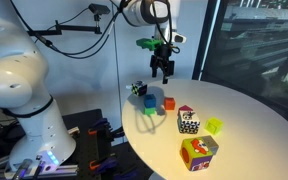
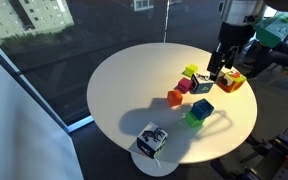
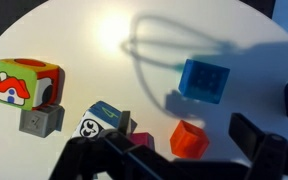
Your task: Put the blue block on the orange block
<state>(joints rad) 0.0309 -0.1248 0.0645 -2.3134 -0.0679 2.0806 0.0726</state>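
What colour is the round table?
White. The table shows best in an exterior view.

Smooth matt white table (image 3: 84, 85); plastic-looking blue block (image 3: 204, 80), orange block (image 3: 189, 140)

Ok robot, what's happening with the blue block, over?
Gripper open, empty, up above the table. Blue block stacked on a green block. Orange block bare on top, nothing between them.

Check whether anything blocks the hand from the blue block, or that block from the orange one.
Nothing visible does. The hand hangs open above the table, free air down to the blue block. Bare table separates it from the orange block, whose top is free. A magenta cube sits close beside the orange block.
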